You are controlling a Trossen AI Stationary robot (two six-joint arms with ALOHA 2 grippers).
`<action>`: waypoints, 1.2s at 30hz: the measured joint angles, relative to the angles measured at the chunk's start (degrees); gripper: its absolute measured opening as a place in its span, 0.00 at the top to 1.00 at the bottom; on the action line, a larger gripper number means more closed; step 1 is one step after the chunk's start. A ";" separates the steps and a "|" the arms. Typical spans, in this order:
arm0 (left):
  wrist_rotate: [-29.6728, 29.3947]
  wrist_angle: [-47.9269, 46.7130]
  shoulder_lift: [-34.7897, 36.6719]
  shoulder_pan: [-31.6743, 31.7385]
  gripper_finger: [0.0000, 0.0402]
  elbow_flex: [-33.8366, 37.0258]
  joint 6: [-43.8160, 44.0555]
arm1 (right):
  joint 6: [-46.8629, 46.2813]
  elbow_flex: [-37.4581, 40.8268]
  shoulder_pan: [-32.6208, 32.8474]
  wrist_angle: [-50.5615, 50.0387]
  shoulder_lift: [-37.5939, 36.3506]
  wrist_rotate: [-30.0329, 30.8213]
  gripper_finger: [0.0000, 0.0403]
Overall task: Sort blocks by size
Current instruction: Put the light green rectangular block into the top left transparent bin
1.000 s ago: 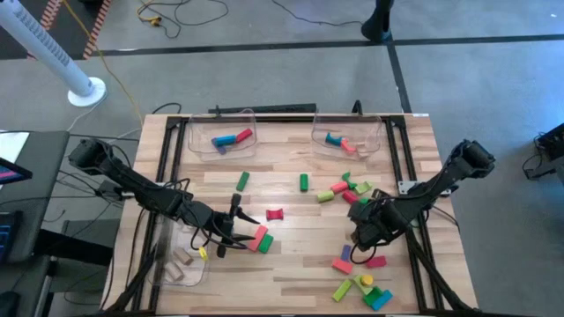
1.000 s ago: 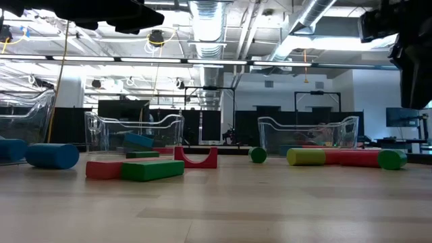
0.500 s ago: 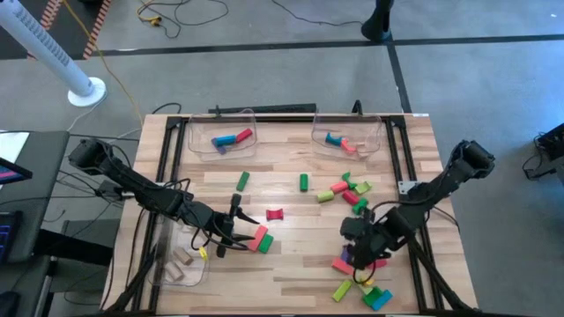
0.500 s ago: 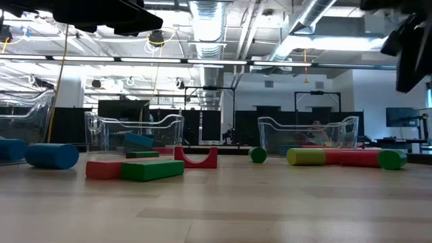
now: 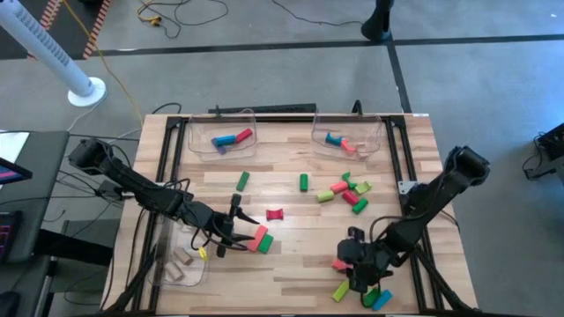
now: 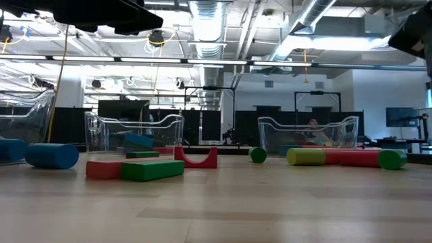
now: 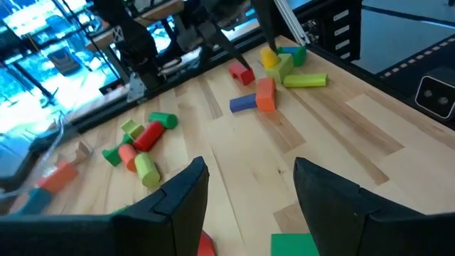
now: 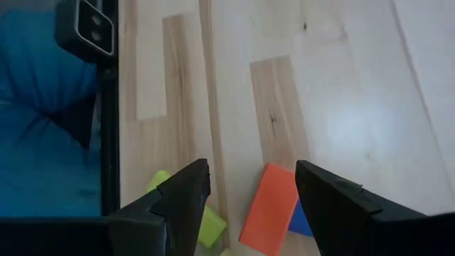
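Small coloured blocks lie scattered on the wooden table (image 5: 291, 255). My left gripper (image 5: 235, 231) is open and hovers just left of a red and a green bar (image 5: 259, 239); the green bar also shows in the left wrist view (image 7: 294, 245). My right gripper (image 5: 359, 267) is open over the near-right cluster of blocks (image 5: 363, 289). In its wrist view the fingers (image 8: 252, 178) stand above an orange block (image 8: 269, 210), a blue one (image 8: 302, 220) and a yellow-green one (image 8: 206, 222), touching none. A red arch (image 5: 275, 214) stands mid-table.
Two clear bins (image 5: 220, 134) (image 5: 348, 134) with a few blocks stand at the far edge. A third clear bin (image 5: 181, 260) at the near left holds plain wood blocks. More blocks lie at mid-right (image 5: 348, 189), and two green ones (image 5: 241, 180) (image 5: 303, 182) farther back.
My right gripper has gone toward the table's near edge and slightly left, from beside the mid-right blocks to above the near-right cluster. No block has moved.
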State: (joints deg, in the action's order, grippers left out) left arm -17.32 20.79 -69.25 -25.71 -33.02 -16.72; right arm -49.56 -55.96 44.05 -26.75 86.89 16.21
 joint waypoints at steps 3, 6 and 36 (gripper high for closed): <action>-0.32 -1.01 1.16 -0.01 0.50 -1.10 -1.64 | 0.59 0.00 0.22 0.63 1.77 0.02 0.39; -1.28 -3.95 2.62 -0.02 0.50 -4.01 -3.46 | 0.81 -0.10 0.60 0.68 2.93 0.02 0.39; -3.65 -19.83 3.53 0.00 0.50 -10.86 1.88 | 22.24 -3.78 2.90 6.40 13.80 -4.33 0.39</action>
State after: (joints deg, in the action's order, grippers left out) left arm -20.97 0.96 -65.71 -25.71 -43.88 -14.84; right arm -27.32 -59.75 46.96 -20.34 100.68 11.87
